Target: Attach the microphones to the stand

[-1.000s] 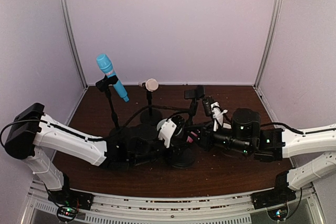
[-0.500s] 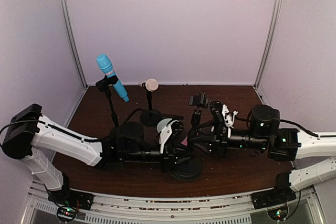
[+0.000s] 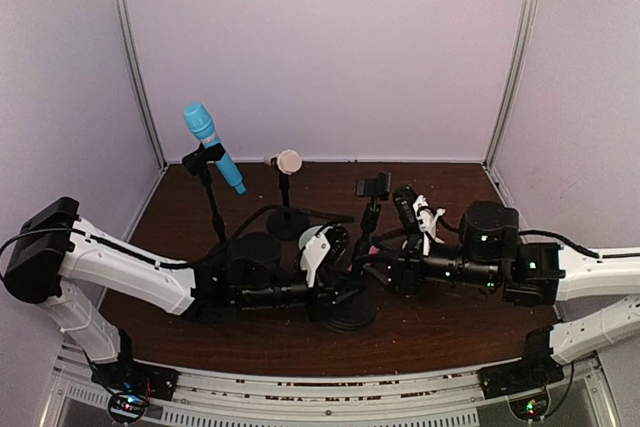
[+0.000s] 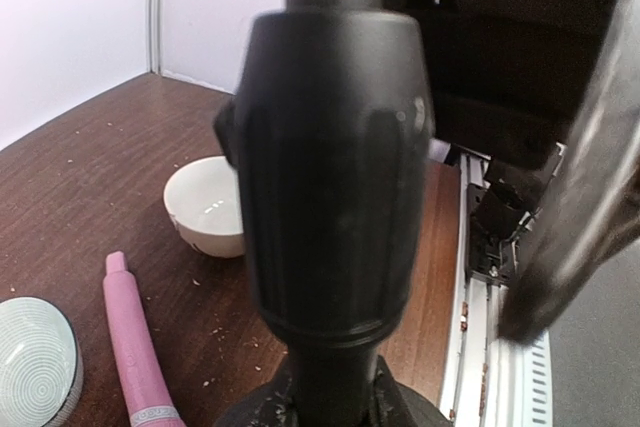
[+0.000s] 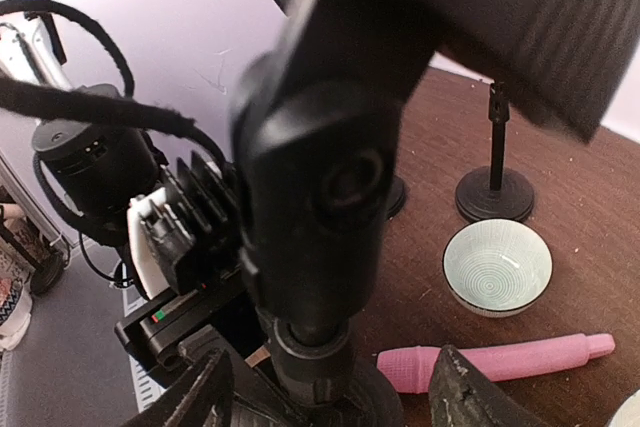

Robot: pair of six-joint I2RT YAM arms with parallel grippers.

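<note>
Pink microphone lies on the desk. Right jaws spread astride the stand; left jaws: state indeterminate.

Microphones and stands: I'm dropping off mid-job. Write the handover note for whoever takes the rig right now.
Left gripper: low at the middle stand; I cannot tell whether it is closed on it.
Right gripper: open, fingers either side of that stand's pole, holding nothing.
Blue microphone: in the clip of the left stand.
Cream microphone: on top of the second stand.
Pink microphone: lying flat on the table near the middle stand's base, beside a patterned bowl.
Done: two of three.
Left: pick up the pink one and seat it in the middle stand's empty clip.
</note>
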